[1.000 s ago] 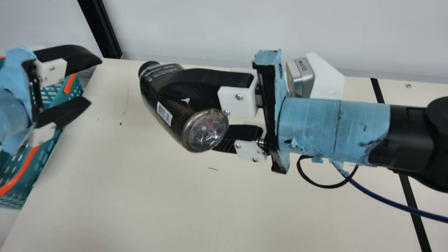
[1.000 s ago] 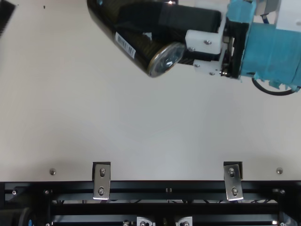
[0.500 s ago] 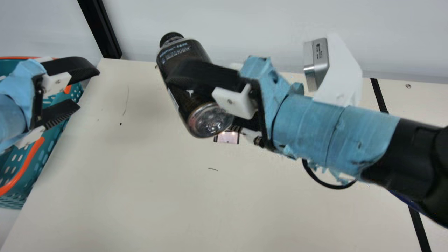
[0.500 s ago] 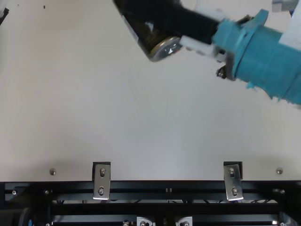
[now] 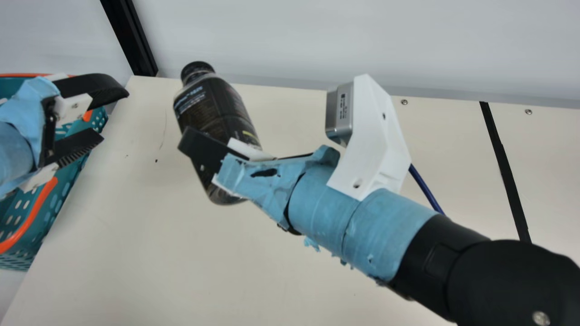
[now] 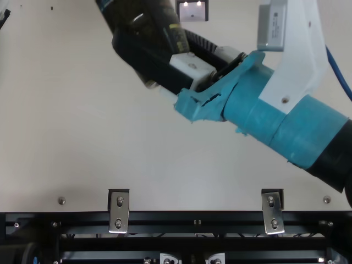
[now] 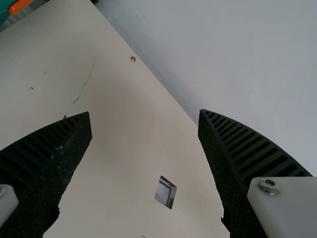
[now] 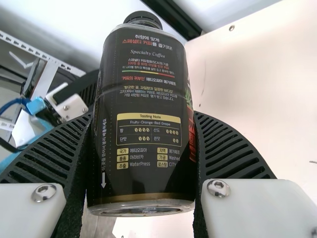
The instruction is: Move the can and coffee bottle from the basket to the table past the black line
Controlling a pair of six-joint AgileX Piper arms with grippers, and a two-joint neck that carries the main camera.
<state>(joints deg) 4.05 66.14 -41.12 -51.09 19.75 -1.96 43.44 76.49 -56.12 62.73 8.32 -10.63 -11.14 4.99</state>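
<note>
The dark coffee bottle (image 5: 215,108) is held tilted above the table in the main view, its black cap up and to the left. My right gripper (image 5: 222,149) is shut on its lower half. In the right wrist view the bottle (image 8: 143,114) stands between both ribbed fingers of the right gripper (image 8: 143,148). My left gripper (image 5: 113,115) is open over the teal basket (image 5: 27,217) at the left, and in the left wrist view the left gripper (image 7: 144,119) has nothing between its fingers. The black line (image 5: 507,172) runs down the table's right part. I cannot make out a can.
A pale wall (image 5: 340,40) rises behind the table (image 5: 204,271), with a black post (image 5: 131,36) at the back left corner. A small dark-edged plate (image 6: 192,10) lies in the tabletop. A blue cable (image 5: 426,188) hangs behind my right arm.
My right gripper has turned with the bottle, which rose, then came back down and left. The left gripper shifted slightly down and left at first, then kept still, open throughout.
</note>
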